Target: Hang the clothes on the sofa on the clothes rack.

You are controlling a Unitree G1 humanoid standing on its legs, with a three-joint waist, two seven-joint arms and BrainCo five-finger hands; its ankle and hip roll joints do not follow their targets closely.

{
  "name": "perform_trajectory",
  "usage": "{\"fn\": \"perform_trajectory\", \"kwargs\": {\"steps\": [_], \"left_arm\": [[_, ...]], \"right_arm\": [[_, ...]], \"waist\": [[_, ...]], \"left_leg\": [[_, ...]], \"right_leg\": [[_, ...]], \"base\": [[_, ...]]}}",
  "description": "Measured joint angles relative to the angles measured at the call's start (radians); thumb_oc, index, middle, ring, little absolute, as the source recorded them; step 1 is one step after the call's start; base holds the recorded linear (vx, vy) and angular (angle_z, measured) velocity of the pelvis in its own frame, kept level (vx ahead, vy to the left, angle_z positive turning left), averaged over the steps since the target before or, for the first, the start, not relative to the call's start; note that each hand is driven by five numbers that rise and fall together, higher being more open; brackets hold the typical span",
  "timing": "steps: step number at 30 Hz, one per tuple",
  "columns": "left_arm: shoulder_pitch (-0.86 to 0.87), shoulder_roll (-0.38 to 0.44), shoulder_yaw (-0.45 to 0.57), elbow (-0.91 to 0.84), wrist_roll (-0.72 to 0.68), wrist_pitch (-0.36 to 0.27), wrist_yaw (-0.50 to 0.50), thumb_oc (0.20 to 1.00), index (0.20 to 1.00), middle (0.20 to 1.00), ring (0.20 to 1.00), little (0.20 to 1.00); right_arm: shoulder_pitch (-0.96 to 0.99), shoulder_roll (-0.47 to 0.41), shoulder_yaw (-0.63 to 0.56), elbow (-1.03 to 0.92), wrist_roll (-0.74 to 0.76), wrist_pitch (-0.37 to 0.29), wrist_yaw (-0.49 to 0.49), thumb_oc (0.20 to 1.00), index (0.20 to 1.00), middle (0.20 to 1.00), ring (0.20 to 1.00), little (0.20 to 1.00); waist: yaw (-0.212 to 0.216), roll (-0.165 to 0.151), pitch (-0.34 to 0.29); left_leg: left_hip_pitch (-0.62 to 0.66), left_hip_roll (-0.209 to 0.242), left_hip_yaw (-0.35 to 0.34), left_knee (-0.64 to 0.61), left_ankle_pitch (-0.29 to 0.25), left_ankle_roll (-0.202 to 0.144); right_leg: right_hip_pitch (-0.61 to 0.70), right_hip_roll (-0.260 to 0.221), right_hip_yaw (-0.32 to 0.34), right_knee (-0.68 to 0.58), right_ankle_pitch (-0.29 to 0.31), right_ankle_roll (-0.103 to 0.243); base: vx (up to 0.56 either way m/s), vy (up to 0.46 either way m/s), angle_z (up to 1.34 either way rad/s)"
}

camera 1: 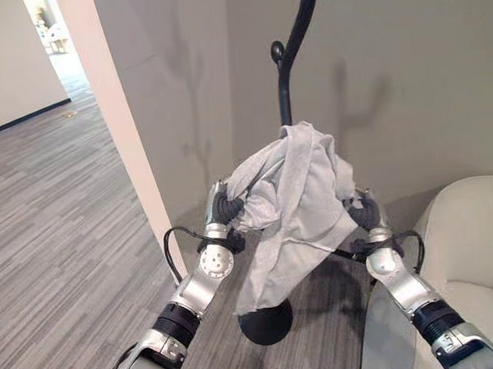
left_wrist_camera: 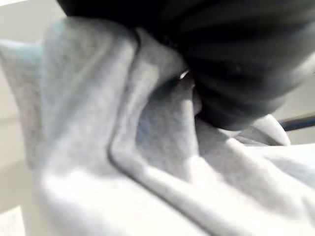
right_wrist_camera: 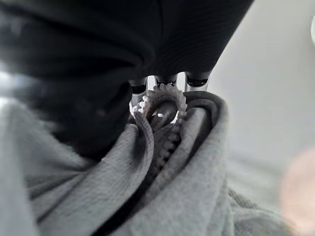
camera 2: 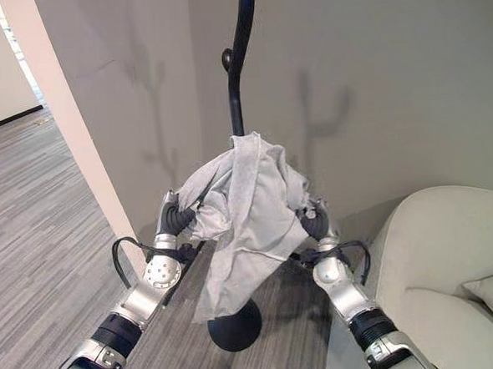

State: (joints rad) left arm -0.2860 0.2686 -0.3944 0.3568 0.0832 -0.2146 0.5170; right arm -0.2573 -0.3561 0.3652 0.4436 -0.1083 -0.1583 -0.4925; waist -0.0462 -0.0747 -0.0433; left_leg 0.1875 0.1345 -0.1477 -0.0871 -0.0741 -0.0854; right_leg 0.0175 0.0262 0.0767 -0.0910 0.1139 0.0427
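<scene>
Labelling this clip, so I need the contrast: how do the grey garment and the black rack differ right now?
The garment is pale grey, soft and bunched, hanging in folds; the rack is black, thin and rigid. The garment hangs on the rack between the left robot hand and the right robot hand; the rack stands upright on its round base on the floor. Both are in front of the grey wall.

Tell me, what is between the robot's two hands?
The grey garment hangs bunched between the left hand and the right hand. Behind it rises the black clothes rack. The eye views show this.
</scene>
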Motion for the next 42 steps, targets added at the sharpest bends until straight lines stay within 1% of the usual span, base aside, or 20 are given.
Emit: {"fn": "perform_trajectory", "kwargs": {"steps": [2,3,4,5,8,9,12,13,16,17,19,23,25,27,29,33,37,39,41,42], "left_arm": [[0.019,-0.02,0.0,-0.001,-0.073,-0.003,-0.012,0.2,0.2,0.2,0.2,0.2],[0.027,-0.042,-0.002,0.0,-0.113,-0.003,-0.023,0.479,0.479,0.479,0.479,0.479],[0.034,-0.056,-0.001,-0.001,-0.167,-0.011,-0.031,0.834,0.834,0.834,0.834,0.834],[0.05,-0.078,0.001,0.003,-0.262,-0.017,-0.048,1.0,1.0,1.0,1.0,1.0],[0.092,-0.093,0.003,0.001,-0.435,-0.018,-0.089,1.0,1.0,1.0,1.0,1.0],[0.104,-0.091,0.004,0.003,-0.459,-0.018,-0.094,1.0,1.0,1.0,1.0,1.0],[0.15,-0.088,0.056,0.031,-0.538,-0.018,-0.106,1.0,1.0,1.0,1.0,1.0],[0.168,-0.092,0.108,0.041,-0.579,-0.018,-0.105,1.0,1.0,1.0,1.0,1.0],[0.177,-0.081,0.159,0.046,-0.587,-0.018,-0.096,1.0,1.0,1.0,1.0,1.0],[0.179,-0.074,0.199,0.058,-0.587,-0.023,-0.094,1.0,1.0,1.0,1.0,1.0],[0.183,-0.073,0.226,0.083,-0.588,-0.024,-0.091,1.0,1.0,1.0,1.0,1.0],[0.229,-0.067,0.288,0.107,-0.595,-0.024,-0.09,1.0,1.0,1.0,1.0,1.0],[0.298,-0.066,0.312,0.148,-0.615,-0.024,-0.118,1.0,1.0,1.0,1.0,1.0],[0.328,-0.075,0.337,0.172,-0.634,-0.023,-0.146,1.0,1.0,1.0,1.0,1.0],[0.369,-0.075,0.376,0.259,-0.653,-0.023,-0.203,1.0,1.0,1.0,1.0,1.0],[0.399,-0.076,0.413,0.335,-0.657,-0.021,-0.224,1.0,1.0,1.0,1.0,1.0],[0.407,-0.105,0.535,0.469,-0.698,-0.023,-0.281,1.0,1.0,1.0,1.0,1.0],[0.429,-0.101,0.556,0.488,-0.735,-0.022,-0.284,1.0,1.0,1.0,1.0,1.0],[0.431,-0.099,0.601,0.57,-0.749,-0.027,-0.302,1.0,1.0,1.0,1.0,1.0],[0.421,-0.092,0.61,0.649,-0.783,-0.04,-0.325,1.0,1.0,1.0,1.0,1.0]], "right_arm": [[0.016,0.013,0.023,-0.044,0.053,-0.005,0.029,0.2,0.2,0.2,0.2,0.2],[0.02,0.023,0.039,-0.052,0.077,-0.007,0.046,0.755,0.755,0.755,0.755,0.755],[0.022,0.028,0.045,-0.057,0.112,-0.007,0.06,0.912,0.912,0.912,0.912,0.912],[0.031,0.043,0.059,-0.067,0.166,-0.011,0.077,1.0,1.0,1.0,1.0,1.0],[0.065,0.076,0.069,-0.089,0.277,-0.015,0.129,1.0,1.0,1.0,1.0,1.0],[0.075,0.076,0.076,-0.096,0.299,-0.017,0.141,1.0,1.0,1.0,1.0,1.0],[0.098,0.071,0.086,-0.103,0.367,-0.027,0.178,1.0,1.0,1.0,1.0,1.0],[0.113,0.064,0.08,-0.109,0.37,-0.027,0.183,1.0,1.0,1.0,1.0,1.0],[0.122,0.046,0.072,-0.111,0.371,-0.027,0.191,1.0,1.0,1.0,1.0,1.0],[0.136,0.035,0.038,-0.117,0.368,-0.027,0.199,1.0,1.0,1.0,1.0,1.0],[0.156,0.022,0.011,-0.136,0.364,-0.027,0.2,1.0,1.0,1.0,1.0,1.0],[0.179,-0.002,-0.037,-0.155,0.362,-0.027,0.201,1.0,1.0,1.0,1.0,1.0],[0.214,-0.021,-0.074,-0.175,0.365,-0.028,0.214,1.0,1.0,1.0,1.0,1.0],[0.256,-0.021,-0.11,-0.204,0.377,-0.041,0.245,1.0,1.0,1.0,1.0,1.0],[0.325,-0.031,-0.164,-0.253,0.49,-0.071,0.34,1.0,1.0,1.0,1.0,1.0],[0.355,-0.036,-0.217,-0.261,0.59,-0.093,0.415,1.0,1.0,1.0,1.0,1.0],[0.426,-0.034,-0.339,-0.299,0.734,-0.119,0.543,1.0,1.0,1.0,1.0,1.0],[0.453,-0.036,-0.372,-0.297,0.78,-0.121,0.572,1.0,1.0,1.0,1.0,1.0],[0.479,0.007,-0.416,-0.253,0.863,-0.132,0.614,1.0,1.0,1.0,1.0,1.0],[0.484,0.098,-0.429,-0.149,0.945,-0.167,0.635,1.0,1.0,1.0,1.0,1.0]], "waist": [[0.0,0.001,0.0],[0.0,0.002,0.0],[-0.001,0.002,0.0],[-0.001,0.005,-0.001],[-0.001,0.009,-0.001],[0.0,0.009,-0.001],[0.0,0.01,-0.001],[-0.001,0.01,-0.001],[0.0,0.011,0.0],[0.002,0.015,-0.001],[0.006,0.02,-0.002],[0.005,0.027,-0.001],[0.003,0.032,0.001],[0.002,0.032,0.0],[0.002,0.031,0.0],[-0.002,0.021,0.002],[-0.005,0.01,0.001],[-0.008,0.001,0.001],[-0.02,-0.004,-0.001],[-0.022,-0.01,-0.004]], "left_leg": [[0.0,0.003,0.001,0.0,0.0,0.0],[0.0,0.005,0.002,0.0,0.0,0.0],[0.001,0.005,0.002,0.0,0.0,0.0],[0.003,0.006,0.003,0.0,0.0,0.0],[0.003,0.008,0.003,0.0,0.0,0.0],[0.003,0.008,0.003,0.0,0.0,-0.001],[0.001,0.008,0.002,0.0,0.002,-0.004],[0.001,0.01,0.002,0.0,0.002,-0.003],[-0.004,0.011,0.0,0.0,0.001,-0.002],[-0.007,0.012,0.0,0.0,0.002,-0.003],[-0.006,0.014,0.0,0.0,0.003,-0.005],[-0.005,0.018,0.017,0.0,0.004,-0.008],[-0.003,0.019,0.024,-0.001,0.004,-0.008],[-0.002,0.02,0.031,-0.001,0.003,-0.007],[-0.006,0.02,0.044,-0.001,0.002,-0.007],[-0.009,0.02,0.05,-0.001,0.002,-0.006],[-0.01,0.022,0.065,-0.001,0.002,-0.006],[-0.009,0.023,0.076,-0.001,0.0,-0.007],[-0.009,0.024,0.078,-0.001,0.0,-0.008],[-0.01,0.025,0.078,-0.001,0.0,-0.008]], "right_leg": [[0.0,0.003,0.0,0.002,0.004,-0.006],[0.0,0.004,-0.001,0.002,0.005,-0.007],[0.0,0.004,-0.001,0.002,0.005,-0.007],[0.002,0.006,-0.001,0.002,0.005,-0.007],[0.001,0.007,0.0,0.002,0.002,-0.003],[0.001,0.007,-0.001,0.002,-0.002,0.001],[-0.001,0.008,0.0,0.002,-0.002,0.001],[-0.006,0.008,0.0,-0.001,-0.002,0.001],[-0.006,0.009,0.0,-0.003,-0.002,0.001],[-0.007,0.01,-0.001,-0.003,-0.001,0.002],[-0.007,0.01,-0.002,-0.003,-0.002,0.001],[-0.008,0.017,0.004,-0.002,0.001,-0.001],[-0.012,0.019,0.016,-0.003,0.001,-0.002],[-0.019,0.021,0.021,-0.003,0.001,-0.002],[-0.026,0.021,0.022,-0.003,0.001,-0.002],[-0.035,0.021,0.024,-0.003,0.0,-0.004],[-0.04,0.022,0.026,-0.003,-0.002,-0.006],[-0.046,0.023,0.025,-0.003,-0.001,-0.006],[-0.048,0.023,0.025,-0.003,-0.001,-0.005],[-0.049,0.024,0.023,-0.003,-0.001,-0.005]], "base": [[0.0,0.0,0.0],[0.0,0.0,0.0],[0.0,0.0,0.0],[0.0,0.0,0.0],[0.0,0.0,0.0],[0.0,0.0,0.0],[0.0,0.0,0.0],[0.0,0.0,0.0],[0.0,0.003,0.03],[-0.01,0.007,0.04],[-0.01,0.008,0.0],[-0.02,0.018,-0.09],[-0.02,0.025,-0.11],[-0.03,0.009,-0.08],[-0.03,0.011,-0.09],[-0.01,0.003,-0.09],[-0.02,-0.005,-0.08],[0.0,-0.019,-0.14],[0.0,-0.014,-0.08],[0.01,-0.005,-0.06]]}}
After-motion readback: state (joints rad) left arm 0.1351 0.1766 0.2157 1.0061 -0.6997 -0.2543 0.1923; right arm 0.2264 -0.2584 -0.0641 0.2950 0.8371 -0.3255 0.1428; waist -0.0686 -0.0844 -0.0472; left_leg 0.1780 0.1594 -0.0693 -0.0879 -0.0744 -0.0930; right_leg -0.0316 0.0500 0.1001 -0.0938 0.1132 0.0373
